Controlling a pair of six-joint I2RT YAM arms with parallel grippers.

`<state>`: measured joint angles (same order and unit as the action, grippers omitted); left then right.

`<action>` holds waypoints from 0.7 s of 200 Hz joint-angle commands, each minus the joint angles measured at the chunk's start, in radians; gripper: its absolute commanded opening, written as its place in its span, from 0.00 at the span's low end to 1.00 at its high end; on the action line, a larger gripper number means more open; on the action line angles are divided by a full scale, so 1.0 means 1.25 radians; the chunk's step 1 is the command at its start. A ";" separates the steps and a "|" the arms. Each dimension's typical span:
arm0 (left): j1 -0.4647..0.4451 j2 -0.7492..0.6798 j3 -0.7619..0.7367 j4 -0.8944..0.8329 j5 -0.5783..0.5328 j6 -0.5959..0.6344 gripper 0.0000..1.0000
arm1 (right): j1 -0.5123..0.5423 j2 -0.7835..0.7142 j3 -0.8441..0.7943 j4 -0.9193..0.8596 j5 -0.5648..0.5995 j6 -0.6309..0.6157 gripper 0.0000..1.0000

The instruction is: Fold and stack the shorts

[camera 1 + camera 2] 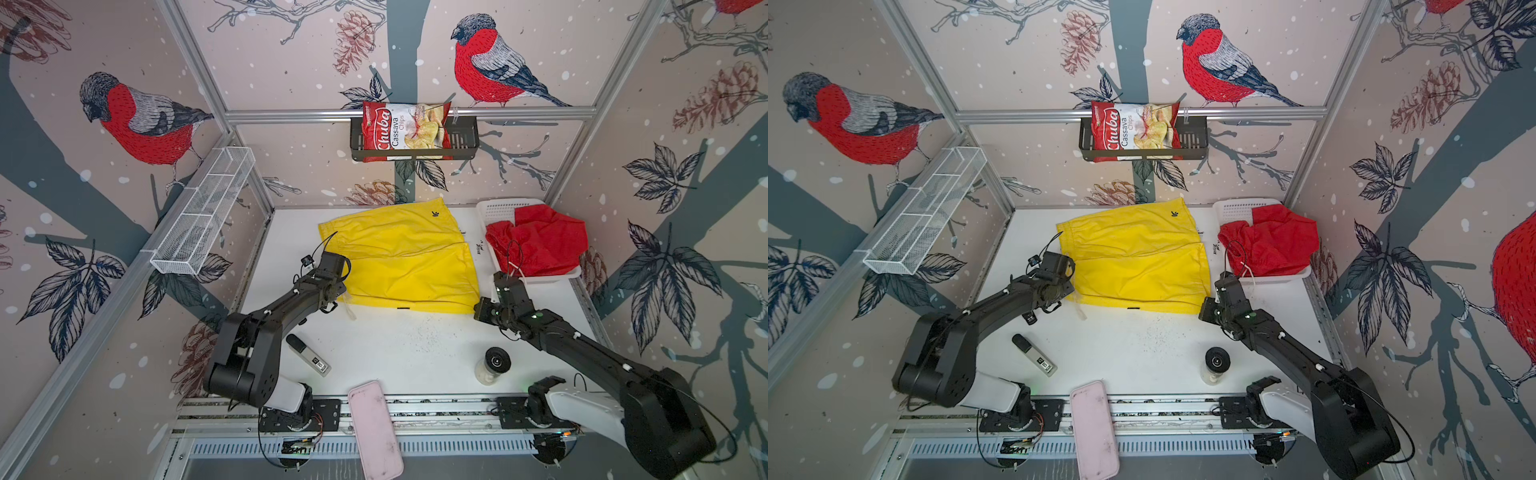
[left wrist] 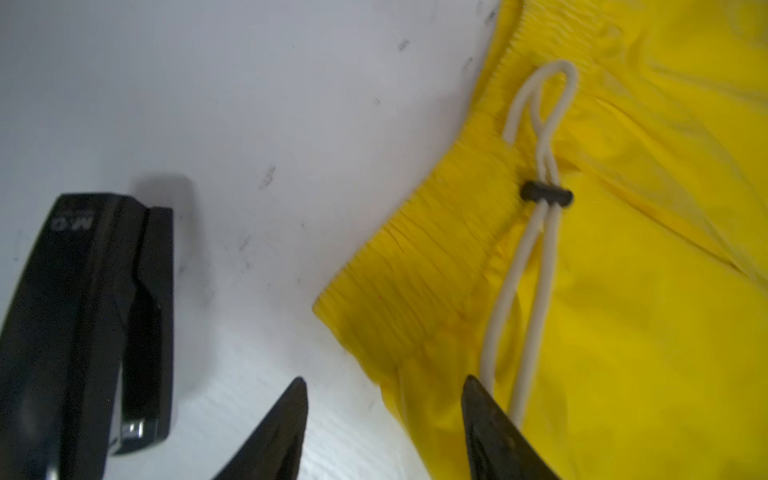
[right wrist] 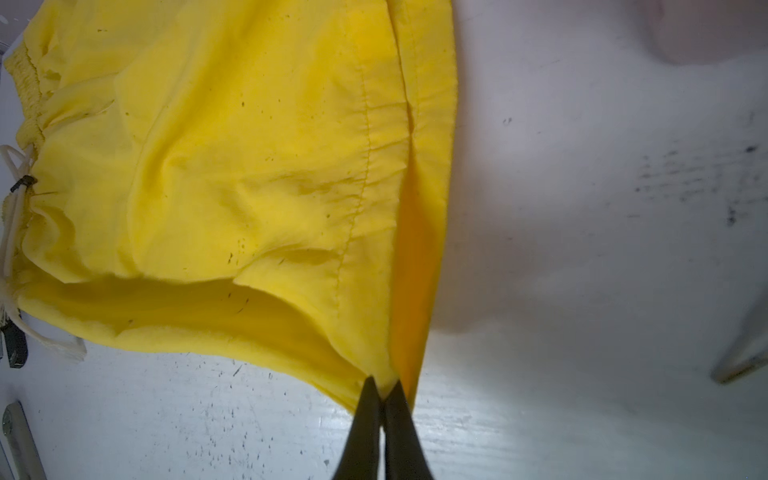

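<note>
Yellow shorts [image 1: 399, 257] lie spread flat; right gripper [image 3: 384, 384] is clenched on their near-right hem corner [image 3: 370, 361], left gripper [image 2: 384, 380] stands released at the near-left waistband [image 2: 432, 257].

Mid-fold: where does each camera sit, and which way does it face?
Top views: high at the base side, looking down on the table; left arm, right arm show.
Left wrist: faces down at the waistband and drawstring of the yellow shorts; open left end effector shows.
Right wrist: faces the shorts' hem; right end effector shut on its corner.
Shared: all four see the yellow shorts.
</note>
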<state>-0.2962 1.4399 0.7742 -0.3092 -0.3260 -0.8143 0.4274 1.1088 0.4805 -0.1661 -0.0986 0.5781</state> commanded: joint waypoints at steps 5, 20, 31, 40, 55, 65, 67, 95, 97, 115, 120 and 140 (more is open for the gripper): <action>-0.017 -0.029 -0.055 0.000 -0.019 -0.028 0.61 | -0.010 0.012 0.008 -0.003 -0.016 -0.009 0.00; -0.017 -0.008 -0.070 0.028 -0.008 -0.034 0.62 | -0.012 0.023 0.012 0.000 -0.023 -0.009 0.00; -0.017 0.023 -0.060 0.038 -0.005 -0.034 0.62 | -0.013 0.026 0.014 0.002 -0.024 -0.009 0.00; -0.017 0.051 -0.048 0.048 -0.005 -0.030 0.62 | -0.013 0.028 0.013 0.003 -0.024 -0.009 0.00; -0.017 0.092 -0.036 0.082 0.016 -0.026 0.62 | -0.018 0.027 0.010 0.004 -0.022 -0.008 0.00; -0.019 0.114 -0.033 0.109 0.035 -0.027 0.61 | -0.021 0.027 0.008 0.002 -0.022 -0.007 0.00; -0.019 0.119 -0.033 0.113 0.037 -0.028 0.61 | -0.022 0.027 0.007 0.001 -0.022 -0.007 0.00; -0.018 0.182 -0.014 0.143 0.038 -0.032 0.61 | -0.030 0.028 0.008 -0.004 -0.024 -0.006 0.00; -0.019 0.187 -0.013 0.143 0.036 -0.033 0.61 | -0.029 0.028 0.008 -0.005 -0.023 -0.007 0.00; -0.019 0.223 0.009 0.149 0.034 -0.023 0.50 | -0.033 0.033 0.010 -0.010 -0.019 -0.008 0.00; -0.018 0.234 0.017 0.148 0.034 -0.021 0.45 | -0.035 0.034 0.010 -0.012 -0.018 -0.008 0.00; -0.020 0.273 0.057 0.117 0.043 -0.009 0.07 | -0.037 0.039 0.016 -0.020 -0.016 -0.007 0.00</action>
<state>-0.3183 1.7264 0.8146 -0.0605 -0.3920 -0.8310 0.3855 1.1526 0.4900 -0.1661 -0.1371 0.5755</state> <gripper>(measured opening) 0.289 0.057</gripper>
